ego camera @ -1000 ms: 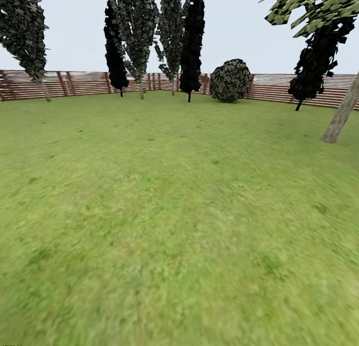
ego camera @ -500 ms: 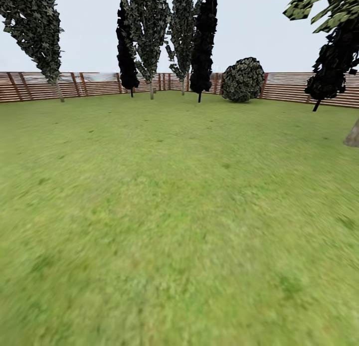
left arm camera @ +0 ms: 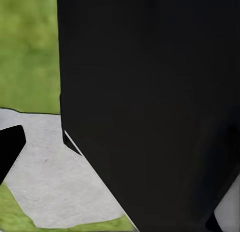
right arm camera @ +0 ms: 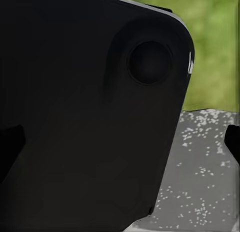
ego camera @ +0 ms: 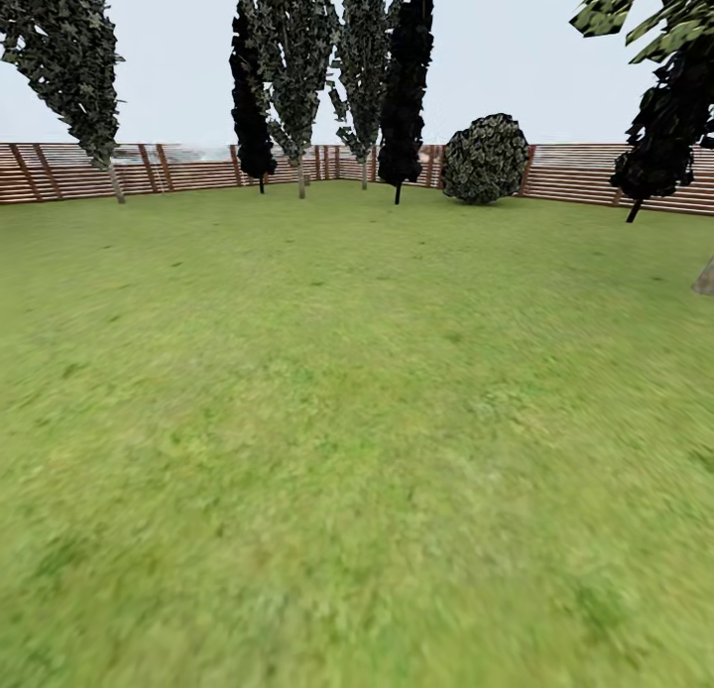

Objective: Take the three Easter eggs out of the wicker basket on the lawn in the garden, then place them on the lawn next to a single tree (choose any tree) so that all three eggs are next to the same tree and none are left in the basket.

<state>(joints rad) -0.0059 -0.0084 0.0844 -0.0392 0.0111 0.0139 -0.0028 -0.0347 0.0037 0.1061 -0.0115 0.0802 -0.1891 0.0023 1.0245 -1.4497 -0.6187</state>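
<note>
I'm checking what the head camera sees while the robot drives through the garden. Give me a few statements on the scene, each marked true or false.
1. A brown slat fence runs along the far edge of the lawn. True.
2. A round bush stands in front of the fence. True.
3. The bush stands far left in the head view. False: right of centre.
4. The sky is dark. False: pale, daylit.
5. Several tall narrow trees rise by the fence. True.

No readable text, label, brand, number or sign is showing anywhere on the lawn (ego camera: 337,420), fence (ego camera: 198,168) or trees.
</note>
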